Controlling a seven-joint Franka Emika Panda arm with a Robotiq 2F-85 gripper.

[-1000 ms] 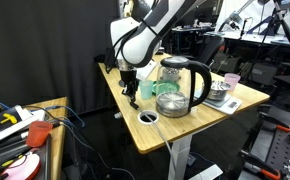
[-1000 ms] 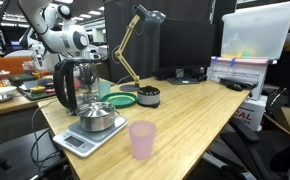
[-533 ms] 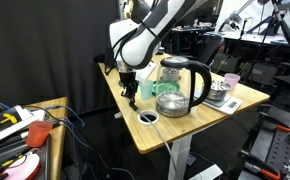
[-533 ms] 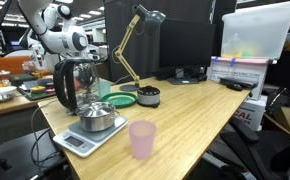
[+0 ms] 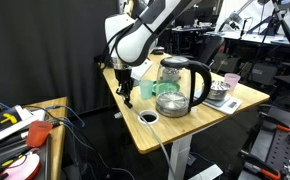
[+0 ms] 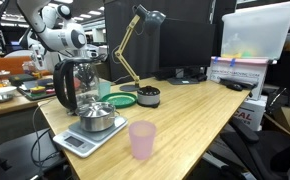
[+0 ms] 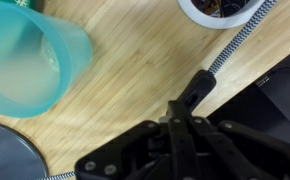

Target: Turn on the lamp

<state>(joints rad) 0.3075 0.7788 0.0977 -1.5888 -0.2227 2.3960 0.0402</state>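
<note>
1. Lamp [image 6: 148,16] stands on the worktop [image 6: 200,110] just beyond the glass kettle [image 6: 77,82].
2. Gripper [image 5: 125,96] has shifted further from the kettle; jaws look pressed together on the braided cord's black switch.
3. Probably it is moving the cord switch.

In the wrist view the gripper [image 7: 195,92] was clear, and we could see its jaws shut; the teal cup [image 7: 20,60] ran off the left edge.
</note>
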